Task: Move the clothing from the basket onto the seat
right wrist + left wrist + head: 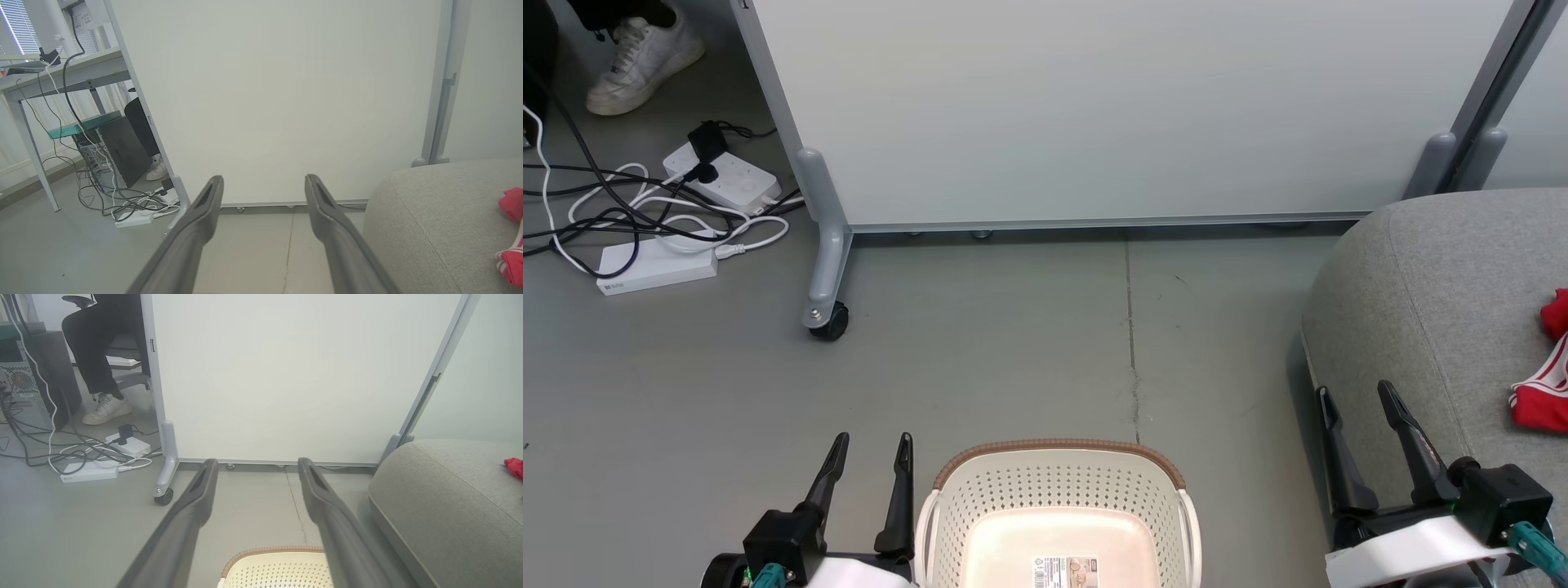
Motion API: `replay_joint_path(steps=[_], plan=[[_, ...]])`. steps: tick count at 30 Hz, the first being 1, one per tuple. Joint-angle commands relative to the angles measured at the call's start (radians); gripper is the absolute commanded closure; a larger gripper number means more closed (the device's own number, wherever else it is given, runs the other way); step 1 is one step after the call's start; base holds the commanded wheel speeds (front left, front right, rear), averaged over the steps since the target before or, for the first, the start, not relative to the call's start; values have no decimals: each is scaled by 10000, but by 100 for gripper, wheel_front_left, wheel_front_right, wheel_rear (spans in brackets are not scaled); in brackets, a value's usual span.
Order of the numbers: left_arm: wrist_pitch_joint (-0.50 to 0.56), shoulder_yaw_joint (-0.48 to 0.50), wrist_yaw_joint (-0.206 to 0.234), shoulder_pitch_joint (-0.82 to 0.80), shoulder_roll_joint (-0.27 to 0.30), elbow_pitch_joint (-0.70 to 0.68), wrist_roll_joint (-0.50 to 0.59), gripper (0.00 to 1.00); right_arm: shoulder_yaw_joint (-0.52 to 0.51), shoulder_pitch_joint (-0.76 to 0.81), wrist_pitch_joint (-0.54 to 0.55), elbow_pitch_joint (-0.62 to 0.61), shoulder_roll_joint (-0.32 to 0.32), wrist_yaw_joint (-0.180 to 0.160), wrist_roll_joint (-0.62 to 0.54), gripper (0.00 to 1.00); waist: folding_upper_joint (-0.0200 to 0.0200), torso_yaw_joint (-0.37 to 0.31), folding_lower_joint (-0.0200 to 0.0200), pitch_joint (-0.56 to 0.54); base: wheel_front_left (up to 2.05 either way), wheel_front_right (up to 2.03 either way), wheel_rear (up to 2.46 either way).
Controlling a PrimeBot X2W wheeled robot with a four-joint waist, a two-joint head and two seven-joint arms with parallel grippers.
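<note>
1. Observed basket (1058, 447) upright on the floor (1013, 343) at near centre, bare bottom and paper label (1066, 570) showing.
2. Found clothing (1543, 384) lying on the seat (1421, 278) at the right edge, red with white stripe trim, partly cut off by the frame.
3. Located seat right of basket, apart from it, rounded corner toward the floor.
4. Checked left tool (873, 438): just left of basket rim, fingers spread wide, gripping nothing.
5. Checked right tool (1356, 389): over the seat's near left edge, fingers spread wide, gripping nothing, apart from clothing.
6. Recorded pale partition panel (1094, 106) on casters at far side, power strips (658, 265) with cables far left, a person's white shoe (641, 57) beyond.
</note>
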Motion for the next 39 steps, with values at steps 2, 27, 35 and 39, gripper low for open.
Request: replay_joint_path(steps=[2, 27, 35, 39], plan=[[-4, 43, 46, -66, 38, -13, -50, 0, -28, -65, -52, 34, -36, 3, -25, 0, 0, -2, 0, -6, 0, 0, 0], [-1, 31, -59, 12, 0, 159, -365, 100, 46, 13, 4, 110, 4, 0, -43, 100, 0, 32, 0, 1, 0, 0, 0], [216, 139, -122, 105, -2, 439, -1030, 100, 22, 204, 134, 376, 67, 0, 661, 100, 0, 18, 1, -1, 0, 0, 0], [454, 316, -206, -29, 34, 448, -1771, 100, -17, 142, 251, 388, 25, 0, 1448, 100, 0, 2, 1, -3, 0, 0, 0]])
